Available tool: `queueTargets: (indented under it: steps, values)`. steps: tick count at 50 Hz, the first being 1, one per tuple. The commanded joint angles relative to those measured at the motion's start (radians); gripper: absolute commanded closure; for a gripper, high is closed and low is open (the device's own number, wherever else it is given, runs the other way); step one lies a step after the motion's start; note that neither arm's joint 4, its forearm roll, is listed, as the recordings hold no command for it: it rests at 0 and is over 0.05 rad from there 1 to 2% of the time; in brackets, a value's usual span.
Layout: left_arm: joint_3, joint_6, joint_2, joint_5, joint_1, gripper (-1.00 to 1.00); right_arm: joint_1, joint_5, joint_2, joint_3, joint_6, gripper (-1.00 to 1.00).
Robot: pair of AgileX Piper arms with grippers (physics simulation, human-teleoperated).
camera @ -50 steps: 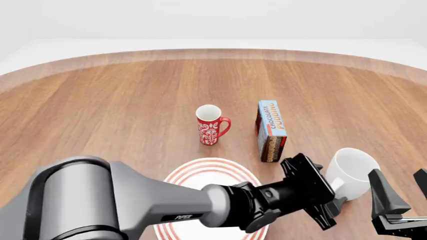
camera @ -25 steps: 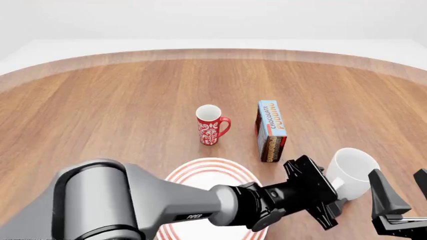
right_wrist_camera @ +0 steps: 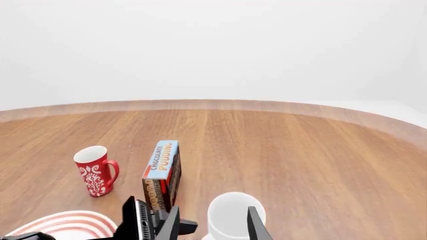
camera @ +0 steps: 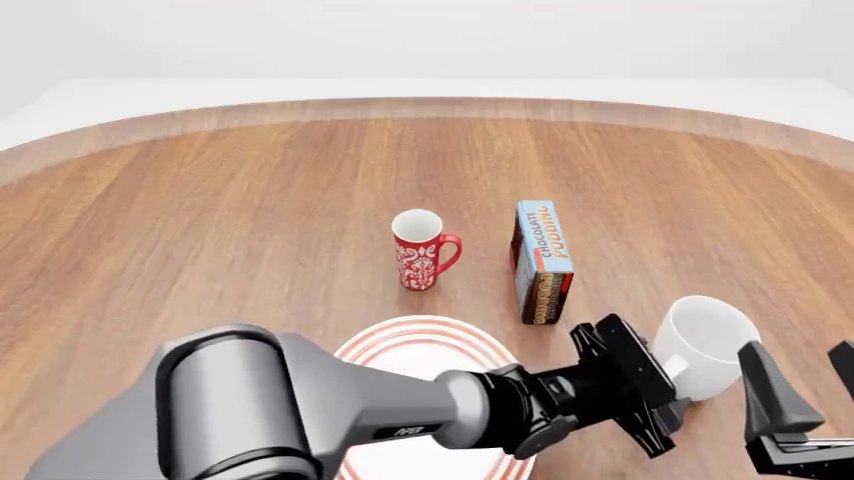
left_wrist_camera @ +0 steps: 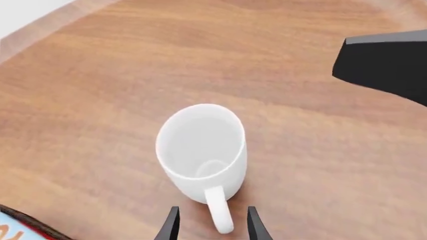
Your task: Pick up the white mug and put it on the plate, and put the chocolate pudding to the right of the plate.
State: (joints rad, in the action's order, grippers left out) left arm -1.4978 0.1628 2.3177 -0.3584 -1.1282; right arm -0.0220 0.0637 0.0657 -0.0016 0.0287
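White mug: upright on tabletop, nr front-right edge, beside plate.
Left gripper: spread, handle straddled, not pinched.
Handling: judged rigid, glazed, slippery; handle or rim wall to be gripped.

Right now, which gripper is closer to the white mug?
Left. The left gripper straddles the handle of the white mug, jaws open; the right gripper sits just to the mug's right, not touching.
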Motion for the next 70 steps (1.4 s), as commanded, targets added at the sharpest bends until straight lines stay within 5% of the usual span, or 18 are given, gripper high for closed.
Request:
queueTargets:
  steps: [1,34,35,56,58,70]
  values:
    - [-0.025,-0.001,0.024,0.011,-0.002,-1.00,-0.001,-0.055,-0.055,-0.001,0.001,-1.00]
    - [-0.085,0.009,0.087,0.029,0.009,-1.00,-0.002,-0.063,-0.062,-0.002,0.002,-1.00]
    - [-0.084,0.009,0.086,0.029,0.012,1.00,-0.002,-0.063,-0.062,-0.002,0.003,-1.00]
    - [-0.049,0.017,0.052,0.008,0.028,1.00,-0.002,-0.063,-0.062,-0.002,0.002,-1.00]
    - [-0.046,0.016,0.049,0.005,0.031,1.00,-0.004,0.018,0.016,0.000,0.003,-1.00]
    - [0.012,0.007,0.002,-0.041,0.041,1.00,-0.004,-0.065,-0.065,-0.003,0.002,-1.00]
